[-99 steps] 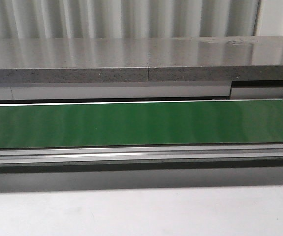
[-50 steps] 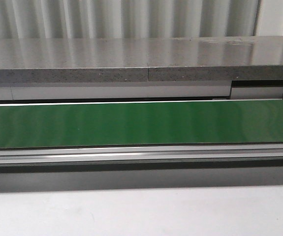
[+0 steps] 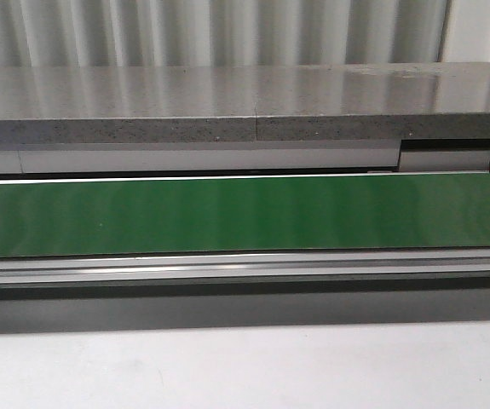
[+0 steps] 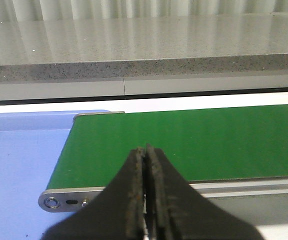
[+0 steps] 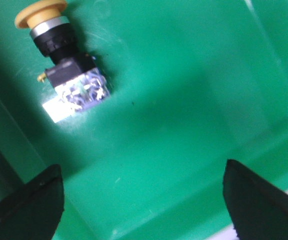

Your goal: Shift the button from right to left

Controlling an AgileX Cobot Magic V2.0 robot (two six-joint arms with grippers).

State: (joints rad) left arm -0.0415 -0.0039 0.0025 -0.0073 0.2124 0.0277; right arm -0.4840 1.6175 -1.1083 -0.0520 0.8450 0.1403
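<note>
The button [image 5: 59, 60] lies on its side on the floor of a green bin [image 5: 184, 100]: yellow-orange cap, black middle, blue partly clear rear block. My right gripper [image 5: 142, 192] is open wide above the bin floor, its fingers [image 5: 31, 200] apart from the button, which lies beyond them. My left gripper [image 4: 146, 150] is shut and empty, over the near edge of the green conveyor belt [image 4: 209, 140]. Neither gripper nor the button shows in the front view.
The green belt [image 3: 245, 213] runs across the front view, with a grey stone ledge [image 3: 245, 102] behind and a metal rail [image 3: 245, 268] in front. A light blue tray [image 4: 18, 165] sits at the belt's left end.
</note>
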